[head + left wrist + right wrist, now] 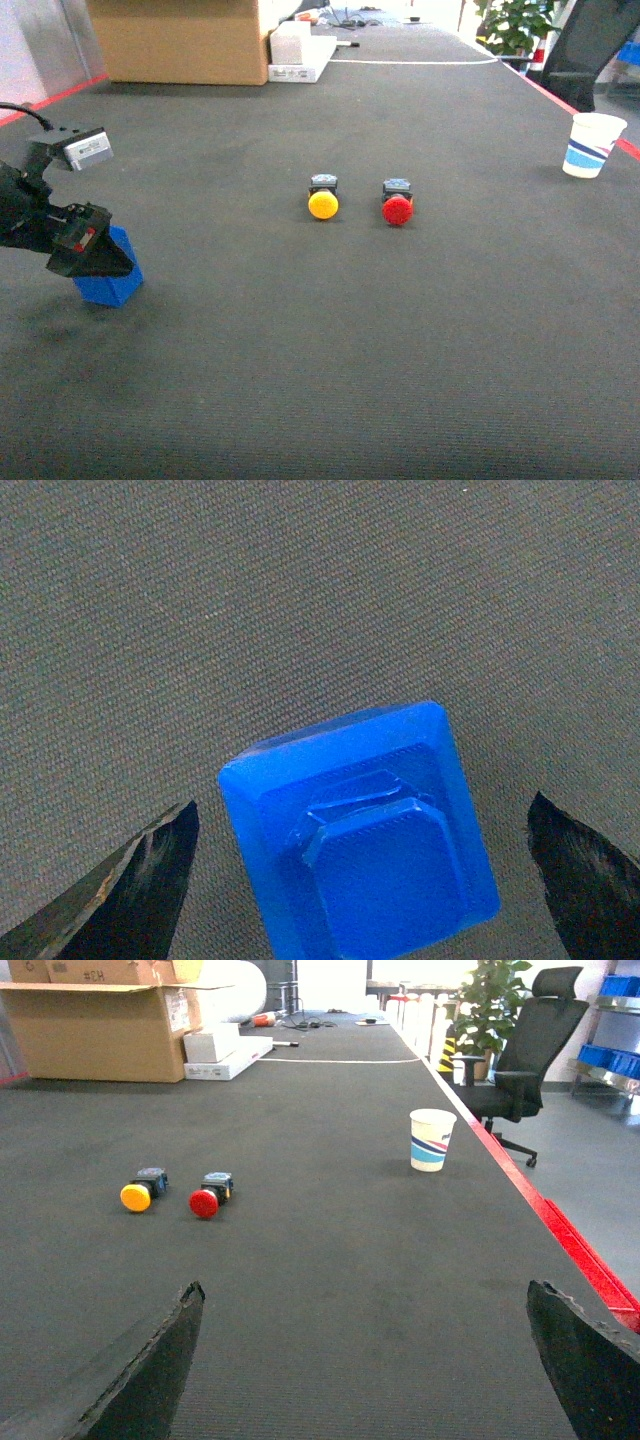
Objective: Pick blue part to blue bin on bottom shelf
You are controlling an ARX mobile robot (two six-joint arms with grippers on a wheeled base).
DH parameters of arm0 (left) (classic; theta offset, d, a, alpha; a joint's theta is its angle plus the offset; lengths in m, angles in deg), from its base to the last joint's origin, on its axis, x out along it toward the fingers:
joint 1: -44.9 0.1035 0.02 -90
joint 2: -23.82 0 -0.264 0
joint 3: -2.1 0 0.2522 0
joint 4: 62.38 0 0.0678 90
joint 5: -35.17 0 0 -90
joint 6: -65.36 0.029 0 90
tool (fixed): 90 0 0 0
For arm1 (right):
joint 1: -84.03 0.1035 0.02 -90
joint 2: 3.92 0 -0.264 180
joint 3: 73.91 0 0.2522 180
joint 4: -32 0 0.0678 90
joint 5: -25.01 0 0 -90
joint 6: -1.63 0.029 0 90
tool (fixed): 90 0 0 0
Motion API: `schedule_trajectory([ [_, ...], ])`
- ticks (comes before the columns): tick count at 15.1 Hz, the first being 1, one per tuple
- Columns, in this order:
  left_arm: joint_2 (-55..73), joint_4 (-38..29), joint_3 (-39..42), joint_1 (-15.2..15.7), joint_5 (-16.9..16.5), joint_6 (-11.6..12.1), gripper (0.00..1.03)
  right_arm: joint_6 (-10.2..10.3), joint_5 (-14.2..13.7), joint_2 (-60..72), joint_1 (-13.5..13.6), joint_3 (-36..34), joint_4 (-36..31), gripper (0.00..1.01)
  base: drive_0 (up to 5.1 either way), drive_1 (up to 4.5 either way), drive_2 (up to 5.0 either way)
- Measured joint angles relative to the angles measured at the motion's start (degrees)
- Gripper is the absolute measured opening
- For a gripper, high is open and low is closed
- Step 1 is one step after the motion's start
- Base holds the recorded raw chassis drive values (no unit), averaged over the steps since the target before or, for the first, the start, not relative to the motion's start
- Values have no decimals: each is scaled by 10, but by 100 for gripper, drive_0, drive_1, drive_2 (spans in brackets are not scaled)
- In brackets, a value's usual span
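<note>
Here we have the left gripper (360,880) spread wide over the blue part (365,830), one dark finger (130,890) at nine o'clock of it and the other at three o'clock, neither touching; mat shows in both gaps. The part sits flat on the dark mat (330,340), its knob facing up toward our wrist camera. In the head view the part (108,280) lies at the near left, about eight o'clock from the table's middle, half hidden under the left arm's black wrist. Our right gripper (365,1360) is spread open too, holding nothing, hanging above bare mat. Farther out, near the middle, a yellow button (323,200) and a red button (397,205) lie side by side, close but apart, caps toward us. At two o'clock a paper cup (592,145) stands upright near the red edge stripe. Farthest, at eleven o'clock, a cardboard box (180,40) sits with a white box (300,55) just beside it. Beyond the table's right edge we see an office chair (525,1050) and a plant (490,1000).
</note>
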Motion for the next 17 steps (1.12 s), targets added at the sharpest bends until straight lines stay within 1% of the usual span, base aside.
schedule_trajectory([
  [1, 0, -5, 0, 0, 0, 2, 95, 0, 0, 0, 0, 0, 0, 98, 0, 0, 0],
  [2, 0, -7, 1, -1, 0, 6, 82, 0, 0, 0, 0, 0, 0, 98, 0, 0, 0],
  [3, 0, -13, 3, -2, 0, 11, 71, 0, 0, 0, 0, 0, 0, 98, 0, 0, 0],
  [5, 0, -18, 4, -3, 3, 14, 50, 0, 0, 0, 0, 0, 0, 98, 0, 0, 0],
  [6, 0, -19, 4, -3, 3, 14, 46, 0, 0, 0, 0, 0, 0, 98, 0, 0, 0],
  [8, 0, -42, 5, 1, 14, 13, 46, 0, 0, 0, 0, 0, 0, 98, 0, 0, 0],
  [10, -7, -84, -3, 12, 13, -9, 46, 0, 0, 0, 0, 0, 0, 98, 0, 0, 0],
  [11, -36, -122, 1, 24, 33, -12, 46, 0, 0, 0, 0, 0, 0, 98, 0, 0, 0],
  [12, -76, -150, 10, 35, 34, -14, 46, 0, 0, 0, 0, 0, 0, 98, 0, 0, 0],
  [13, -116, -179, 26, 41, 44, -15, 46, 0, 0, 0, 0, 0, 0, 98, 0, 0, 0],
  [14, -162, -209, 50, 48, 42, -21, 46, 0, 0, 0, 0, 0, 0, 98, 0, 0, 0],
  [15, -202, -245, 81, 49, 41, -34, 46, 0, 0, 0, 0, 0, 0, 98, 0, 0, 0],
  [16, -256, -322, 144, 53, 41, -66, 46, 0, 0, 0, 0, 0, 0, 98, 0, 0, 0],
  [17, -285, -354, 180, 55, 44, -96, 46, 0, 0, 0, 0, 0, 0, 98, 0, 0, 0],
])
